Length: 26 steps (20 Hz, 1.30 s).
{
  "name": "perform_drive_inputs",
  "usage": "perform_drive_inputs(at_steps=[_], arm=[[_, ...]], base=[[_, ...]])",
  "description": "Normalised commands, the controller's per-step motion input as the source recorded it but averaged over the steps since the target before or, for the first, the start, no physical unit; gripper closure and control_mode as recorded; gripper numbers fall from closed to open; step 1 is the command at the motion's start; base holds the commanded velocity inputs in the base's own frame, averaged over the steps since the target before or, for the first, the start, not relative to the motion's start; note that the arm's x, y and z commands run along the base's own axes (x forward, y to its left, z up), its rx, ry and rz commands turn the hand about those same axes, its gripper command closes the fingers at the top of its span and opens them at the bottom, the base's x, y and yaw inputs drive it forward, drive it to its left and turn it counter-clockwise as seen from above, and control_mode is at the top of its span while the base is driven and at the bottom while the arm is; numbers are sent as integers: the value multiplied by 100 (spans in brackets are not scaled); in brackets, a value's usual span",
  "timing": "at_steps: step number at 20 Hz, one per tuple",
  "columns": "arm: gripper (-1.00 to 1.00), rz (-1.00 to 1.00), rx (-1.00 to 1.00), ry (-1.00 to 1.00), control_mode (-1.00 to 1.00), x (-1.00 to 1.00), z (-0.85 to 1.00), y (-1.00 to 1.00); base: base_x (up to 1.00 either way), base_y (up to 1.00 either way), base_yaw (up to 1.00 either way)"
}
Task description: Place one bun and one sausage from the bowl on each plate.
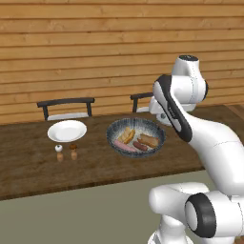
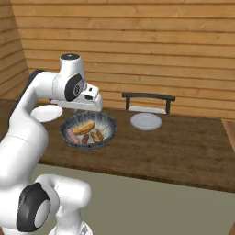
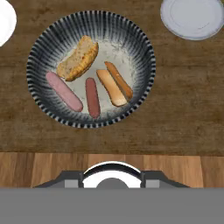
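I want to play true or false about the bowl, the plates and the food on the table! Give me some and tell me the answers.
1. The bowl holds buns and sausages. True.
2. One white plate already has a sausage on it. False: both plates, that one and the other plate, are bare.
3. Two small shakers stand on the table near a plate. True.
4. The bowl is plain white all over. False: its rim has dark blue-grey stripes.
5. The pink sausage lies on the table. False: it lies inside the bowl.
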Motion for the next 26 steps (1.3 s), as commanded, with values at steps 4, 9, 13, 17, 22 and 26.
perform_drive_inputs(at_steps=[4, 9, 13, 17, 22, 26], arm=[[-100, 1, -17, 10, -100, 33, -15, 29], [-100, 8, -21, 6, -100, 57, -38, 47], [-100, 1, 7, -10, -100, 77, -20, 3], [-100, -17, 36, -2, -100, 56, -32, 0], [-100, -23, 33, 7, -100, 30, -52, 15], [-100, -11, 0, 2, -100, 33, -57, 47]], base=[[0, 0, 0], [0, 0, 0], [0, 0, 0], [0, 0, 0], [0, 0, 0], [0, 0, 0]])
